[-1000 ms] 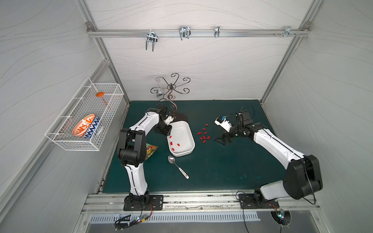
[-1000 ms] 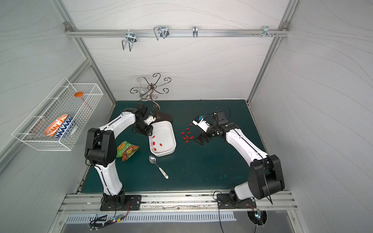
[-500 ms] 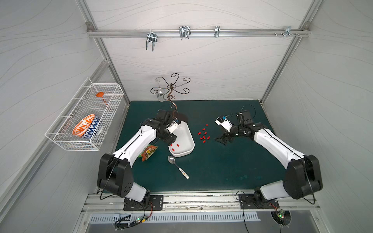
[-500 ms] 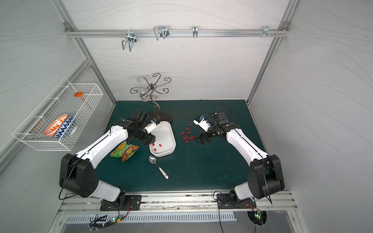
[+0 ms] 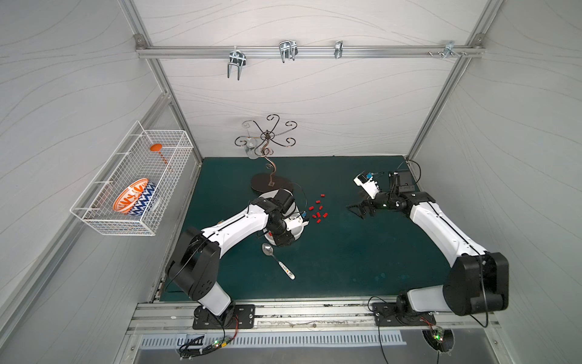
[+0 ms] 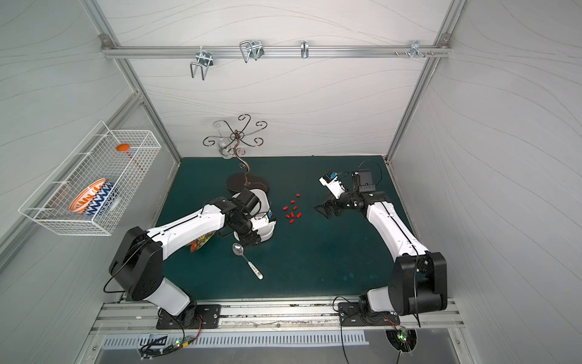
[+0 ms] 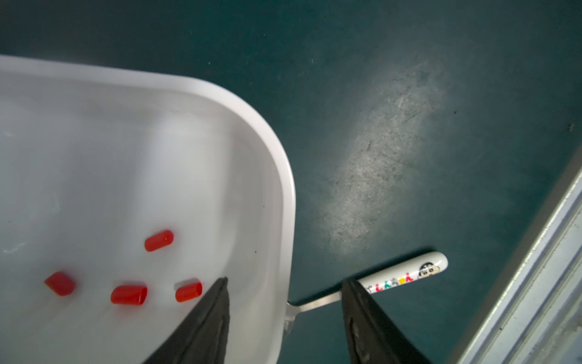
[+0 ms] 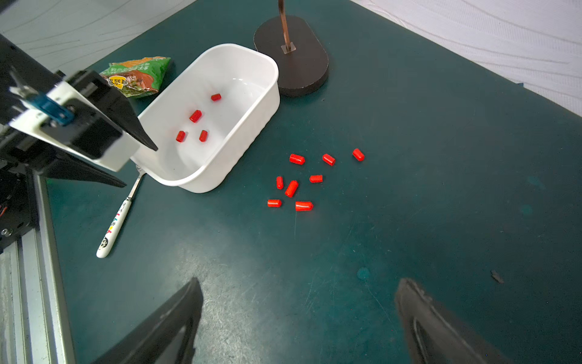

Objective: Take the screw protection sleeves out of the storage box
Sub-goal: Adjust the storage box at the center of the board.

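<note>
Bright even light, soft shadows, left wrist view seemingly motion-blurred

Four screw protection sleeves (image 8: 195, 116) lie in the storage box (image 8: 252, 132); eight more lie on the counter (image 8: 409, 189) to its right. The spoon (image 8: 116, 227) lies before the box, the stand base (image 8: 302, 72) behind it and the snack packet (image 8: 138, 75) to its left.

Reaches the left arm (image 5: 239, 222) forward, wrist bent steeply down, elbow behind the left gripper (image 7: 285, 280). Holds those jaws partly apart, seemingly gripping nothing. Stretches the right arm (image 5: 441, 225) inward, forearm trailing behind the right gripper (image 8: 300, 280), jaws spread wide, tips pointing down and to the left.
</note>
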Robot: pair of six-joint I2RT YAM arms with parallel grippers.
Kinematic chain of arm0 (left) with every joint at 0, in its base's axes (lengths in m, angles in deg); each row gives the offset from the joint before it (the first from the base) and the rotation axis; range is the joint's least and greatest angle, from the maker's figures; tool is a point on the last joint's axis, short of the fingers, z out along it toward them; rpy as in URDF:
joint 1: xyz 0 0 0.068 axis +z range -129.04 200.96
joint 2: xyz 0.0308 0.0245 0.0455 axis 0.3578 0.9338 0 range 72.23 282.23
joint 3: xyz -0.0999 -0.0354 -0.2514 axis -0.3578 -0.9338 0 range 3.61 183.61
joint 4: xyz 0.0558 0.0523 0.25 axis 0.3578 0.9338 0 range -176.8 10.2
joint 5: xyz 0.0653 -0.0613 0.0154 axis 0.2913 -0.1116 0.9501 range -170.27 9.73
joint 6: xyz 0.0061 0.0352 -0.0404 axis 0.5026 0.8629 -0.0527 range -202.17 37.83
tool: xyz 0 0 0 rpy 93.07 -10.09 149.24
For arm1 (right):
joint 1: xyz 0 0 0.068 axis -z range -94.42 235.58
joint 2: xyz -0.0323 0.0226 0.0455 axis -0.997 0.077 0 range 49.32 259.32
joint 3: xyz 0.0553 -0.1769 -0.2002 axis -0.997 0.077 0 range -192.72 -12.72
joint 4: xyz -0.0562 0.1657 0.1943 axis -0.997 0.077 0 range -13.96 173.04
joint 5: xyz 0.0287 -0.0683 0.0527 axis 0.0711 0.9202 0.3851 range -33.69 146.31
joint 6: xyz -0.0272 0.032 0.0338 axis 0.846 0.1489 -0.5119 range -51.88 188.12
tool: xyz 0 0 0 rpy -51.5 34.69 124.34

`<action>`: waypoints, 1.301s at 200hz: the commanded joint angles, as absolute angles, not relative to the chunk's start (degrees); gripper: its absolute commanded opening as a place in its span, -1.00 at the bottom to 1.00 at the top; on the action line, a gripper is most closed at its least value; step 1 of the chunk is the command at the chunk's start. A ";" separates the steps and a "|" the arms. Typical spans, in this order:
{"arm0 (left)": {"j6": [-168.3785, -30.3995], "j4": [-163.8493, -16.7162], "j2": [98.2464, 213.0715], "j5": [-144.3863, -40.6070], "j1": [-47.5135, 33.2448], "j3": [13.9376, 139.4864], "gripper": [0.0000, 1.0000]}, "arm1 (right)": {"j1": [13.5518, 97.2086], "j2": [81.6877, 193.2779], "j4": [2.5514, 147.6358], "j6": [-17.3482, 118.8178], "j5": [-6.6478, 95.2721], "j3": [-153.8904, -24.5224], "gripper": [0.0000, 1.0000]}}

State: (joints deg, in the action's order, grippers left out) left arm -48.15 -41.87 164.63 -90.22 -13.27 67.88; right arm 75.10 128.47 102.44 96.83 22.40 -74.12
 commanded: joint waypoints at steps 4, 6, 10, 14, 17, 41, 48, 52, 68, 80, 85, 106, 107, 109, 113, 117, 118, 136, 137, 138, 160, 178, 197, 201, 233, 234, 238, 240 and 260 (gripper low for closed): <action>-47.45 -45.43 167.02 -88.73 -14.01 68.25 0.04 | 75.31 127.31 102.11 95.63 20.02 -73.45 0.98; -47.45 -45.45 167.14 -88.73 -13.99 68.28 0.02 | 75.32 127.33 102.14 95.63 19.91 -73.40 0.98; -47.45 -45.69 167.35 -88.71 -14.01 68.29 -0.03 | 75.31 127.42 102.13 95.55 19.86 -73.36 0.98; -47.41 -45.90 167.68 -88.71 -14.09 68.30 -0.08 | 75.31 127.53 102.15 95.54 19.75 -73.38 0.98; -47.37 -45.94 167.90 -88.78 -14.09 68.32 -0.12 | 75.32 127.62 102.15 95.54 19.70 -73.43 0.98; -47.44 -45.48 168.80 -89.50 -14.50 68.21 -0.40 | 75.30 127.74 102.23 95.51 19.49 -73.44 0.98; -47.45 -45.10 168.71 -89.67 -14.67 68.17 -0.47 | 75.35 127.77 102.28 95.45 19.48 -73.45 0.98; -47.45 -44.85 168.57 -89.82 -14.72 68.08 -0.51 | 75.30 127.77 102.20 95.50 19.48 -73.45 0.98; -47.38 -43.15 167.94 -89.94 -14.78 68.35 -0.66 | 75.34 127.88 102.16 95.57 19.53 -73.45 0.98; -46.99 -40.32 167.38 -90.41 -14.78 69.77 -0.76 | 75.34 127.97 102.23 95.63 19.66 -73.45 0.98; -46.72 -38.72 167.01 -90.73 -14.75 70.43 -0.81 | 75.34 127.97 102.22 95.63 19.66 -73.45 0.98; -45.19 -30.73 166.11 -92.57 -14.73 74.30 -0.98 | 75.31 128.07 102.24 95.63 19.66 -73.45 0.98; -45.09 -30.29 166.10 -92.66 -14.77 74.55 -0.99 | 75.30 128.07 102.19 95.63 19.66 -73.45 0.98; -44.84 -29.41 166.05 -92.77 -14.75 74.96 -1.00 | 75.30 128.02 102.18 95.63 19.66 -73.45 0.98; -44.47 -27.79 165.95 -92.99 -14.79 75.80 -1.00 | 75.34 128.05 102.21 95.70 19.66 -73.45 0.98; -44.18 -26.30 165.82 -93.43 -14.72 76.63 -1.00 | 75.35 128.07 102.22 95.72 19.73 -73.45 0.98; -44.10 -25.88 165.74 -93.53 -14.72 76.86 -1.00 | 75.37 128.11 102.23 95.72 19.74 -73.45 0.98; -41.88 -20.04 164.97 -95.74 -14.72 79.79 -1.00 | 75.34 128.48 102.24 95.72 19.60 -73.45 0.98; -41.72 -19.85 164.87 -95.87 -14.72 79.93 -1.00 | 75.37 128.50 102.24 95.67 19.59 -73.45 0.98; -41.55 -19.66 164.87 -96.02 -14.72 80.05 -1.00 | 75.38 128.46 102.24 95.70 19.58 -73.45 0.98; -38.35 -16.00 165.10 -98.22 -14.49 82.21 -1.00 | 75.21 128.92 102.37 95.78 19.49 -73.62 0.98; -36.38 -15.02 166.17 -100.43 -14.08 83.40 -1.00 | 75.21 128.79 102.46 95.80 19.48 -73.62 0.98; -34.87 -14.85 167.12 -100.66 -13.82 84.56 -1.00 | 75.23 128.68 102.41 95.80 19.79 -73.54 0.98; -34.50 -14.83 167.24 -100.78 -13.73 84.88 -1.00 | 75.21 128.65 102.37 95.76 19.76 -73.54 0.98; -32.45 -13.66 168.44 -103.69 -11.27 88.55 -1.00 | 75.20 129.11 102.41 95.80 19.66 -73.62 0.98; -32.35 -13.58 168.50 -103.80 -11.24 88.66 -1.00 | 75.21 129.11 102.37 95.80 19.66 -73.62 0.98; -32.30 -13.44 168.62 -104.19 -10.82 89.21 -1.00 | 75.16 129.11 102.44 95.80 19.66 -73.62 0.98; -32.33 -13.42 168.64 -104.46 -10.73 89.39 -1.00 | 75.24 129.12 102.49 95.76 19.66 -73.62 0.98; -32.53 -15.57 168.56 -105.33 -9.94 88.35 -1.00 | 75.17 129.09 102.36 95.89 19.69 -73.60 0.98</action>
State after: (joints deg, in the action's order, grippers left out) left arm -34.31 -15.34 168.11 -102.00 -11.00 86.98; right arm 75.10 128.71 102.33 96.39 20.70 -74.12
